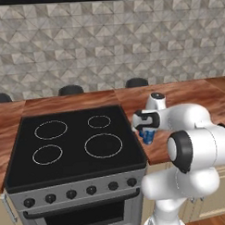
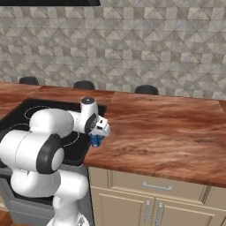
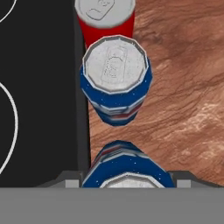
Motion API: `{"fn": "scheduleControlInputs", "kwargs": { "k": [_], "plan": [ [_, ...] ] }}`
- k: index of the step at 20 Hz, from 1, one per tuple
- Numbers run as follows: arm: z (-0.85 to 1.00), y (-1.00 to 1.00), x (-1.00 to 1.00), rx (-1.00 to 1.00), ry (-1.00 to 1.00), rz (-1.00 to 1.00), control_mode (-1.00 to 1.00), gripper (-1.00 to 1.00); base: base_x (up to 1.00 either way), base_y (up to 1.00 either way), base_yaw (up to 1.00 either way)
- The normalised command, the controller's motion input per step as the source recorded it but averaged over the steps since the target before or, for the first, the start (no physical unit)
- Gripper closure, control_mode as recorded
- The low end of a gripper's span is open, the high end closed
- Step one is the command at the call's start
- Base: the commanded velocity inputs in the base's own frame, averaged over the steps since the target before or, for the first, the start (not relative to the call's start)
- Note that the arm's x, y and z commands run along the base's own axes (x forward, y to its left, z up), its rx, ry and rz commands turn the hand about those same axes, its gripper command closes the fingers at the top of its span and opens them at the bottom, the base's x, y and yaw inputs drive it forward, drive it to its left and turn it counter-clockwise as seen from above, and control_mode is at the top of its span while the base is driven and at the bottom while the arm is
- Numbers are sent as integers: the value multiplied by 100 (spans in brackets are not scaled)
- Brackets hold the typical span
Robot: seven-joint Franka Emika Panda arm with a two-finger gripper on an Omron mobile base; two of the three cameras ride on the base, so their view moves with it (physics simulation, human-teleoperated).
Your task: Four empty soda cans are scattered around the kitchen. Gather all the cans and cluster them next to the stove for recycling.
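The arm reached out over the right edge of the stove point(image 1: 74, 144), its gripper point(image 1: 147, 133) hanging above the strip of wooden table point(image 2: 167, 128) that runs along the cooktop's side. Between the jaws sat a blue soda can point(image 3: 126, 168), seen from the base views as a small blue cylinder under the white hand and from the hand view as a blue shape rising between the two dark tips; the jaws were closed on its sides, gripping it upright. Whether its base touched the wood could not be told. Just beyond it, along the stove's edge, stood a second blue can point(image 3: 116, 78), and past that, close behind or perhaps touching, a red can point(image 3: 105, 19), both upright on the table right beside the black glass. The line they formed suggested why the held can was carried here: it appeared meant to extend the cluster next to the stove, set down on the wood rather than on the glass. With three cans at the stove, the task looked mostly done, one can remaining unaccounted for.
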Motion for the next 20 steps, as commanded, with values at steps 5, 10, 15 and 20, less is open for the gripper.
{"fn": "scheduleControlInputs", "kwargs": {
  "k": [5,10,15,20],
  "plan": [
    [-20,2,0,0,1,0,-100,100,0,0,0],
    [-14,3,0,0,2,0,-100,100,0,0,0],
    [-6,1,0,0,0,0,-100,100,0,0,0],
    [0,0,0,0,0,0,-100,100,0,0,0]
  ]
}}
